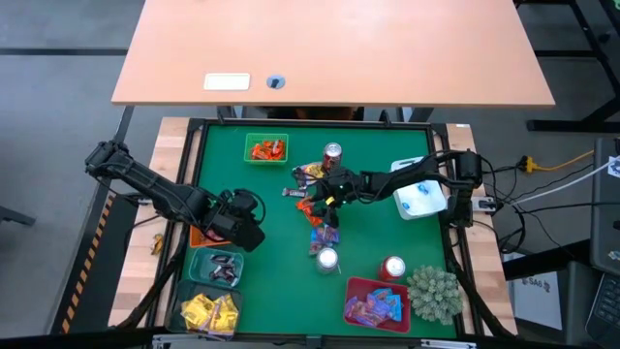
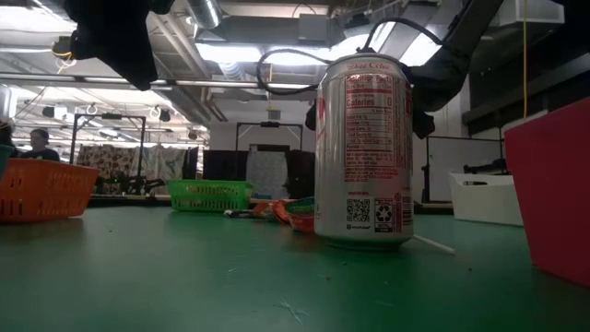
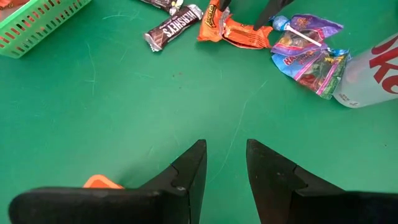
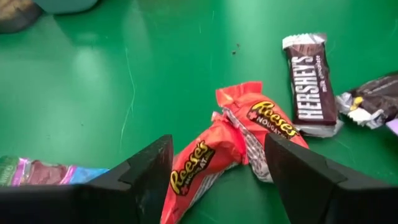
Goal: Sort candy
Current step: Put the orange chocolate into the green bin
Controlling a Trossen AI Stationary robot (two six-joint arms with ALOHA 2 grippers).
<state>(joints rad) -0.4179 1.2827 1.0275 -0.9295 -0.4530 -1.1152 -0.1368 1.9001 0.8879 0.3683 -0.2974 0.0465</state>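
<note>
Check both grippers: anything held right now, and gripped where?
Nothing is held. The right gripper is open, its fingers straddling an orange Reese's packet lying on the green mat. The left gripper hovers empty over bare mat.

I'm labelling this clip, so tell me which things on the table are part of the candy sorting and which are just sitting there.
Part of the job:
- orange Reese's packets
- dark Hershey's bar
- purple wrapped sweets
- green basket of orange sweets
- open right claw

Just sitting there:
- red-and-silver drink cans
- spiky grey-green plant
</note>
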